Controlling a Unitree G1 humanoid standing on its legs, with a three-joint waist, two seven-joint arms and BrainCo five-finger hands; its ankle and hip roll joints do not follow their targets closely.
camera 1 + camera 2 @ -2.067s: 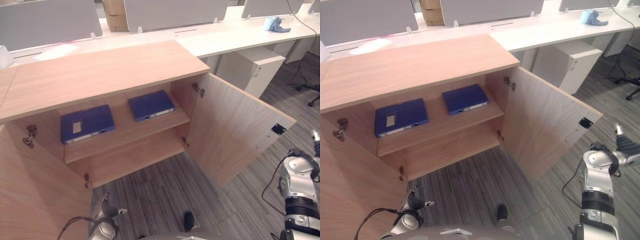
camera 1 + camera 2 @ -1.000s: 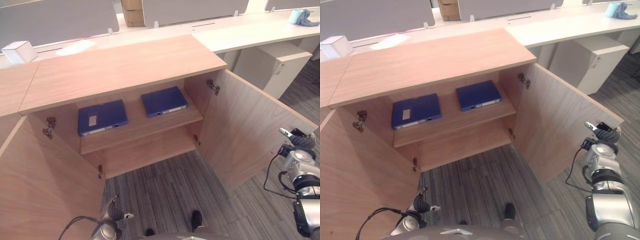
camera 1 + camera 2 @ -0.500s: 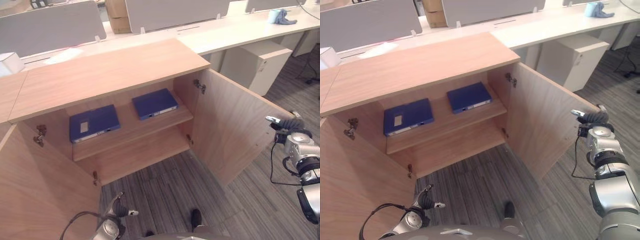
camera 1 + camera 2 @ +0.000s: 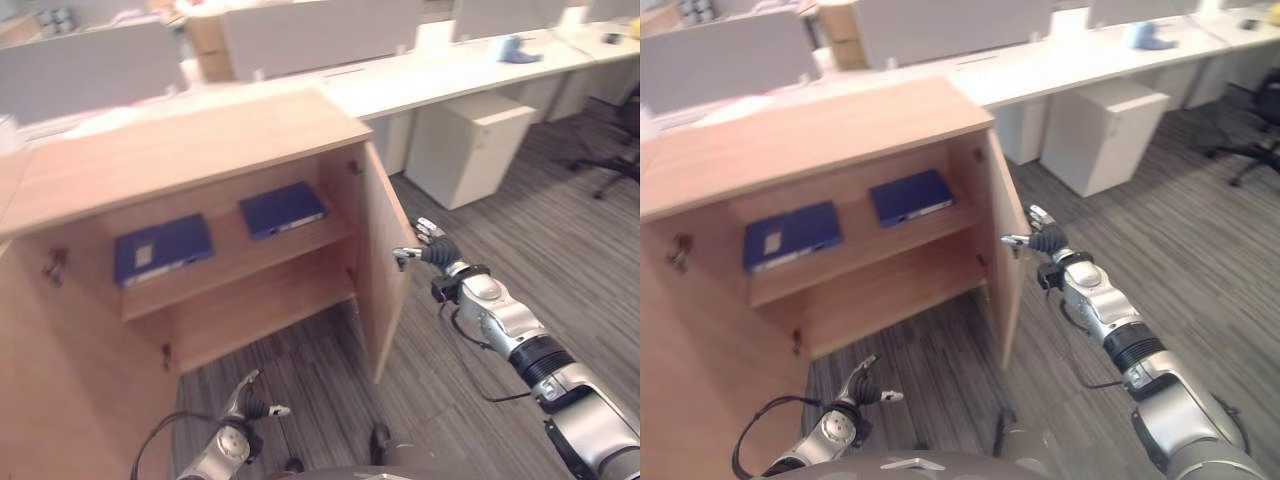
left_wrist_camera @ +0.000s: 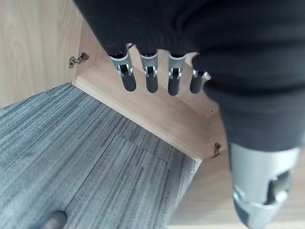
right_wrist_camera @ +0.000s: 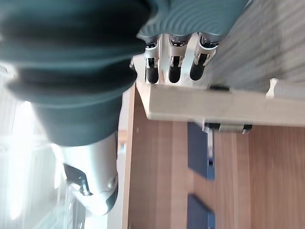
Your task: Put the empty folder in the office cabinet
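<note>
**Folders shelved; right door under hand**

Two flat dark-blue folders [image 4: 162, 250] [image 4: 282, 208] lying on upper shelf of light-wood office cabinet [image 4: 180, 150], one toward each end. Right hand [image 4: 432, 251], fingers straight, at free edge of right cabinet door [image 4: 380, 270]. Left hand [image 4: 250, 405] relaxed, empty, low over grey carpet. Risk: fingers slipping off door edge, leaving door ajar.

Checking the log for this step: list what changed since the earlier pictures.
The right robot hand reached the right cabinet door and swung it partway closed. Both blue folders stayed on the shelf; the left robot hand stayed low, open; the left door stayed open.
</note>
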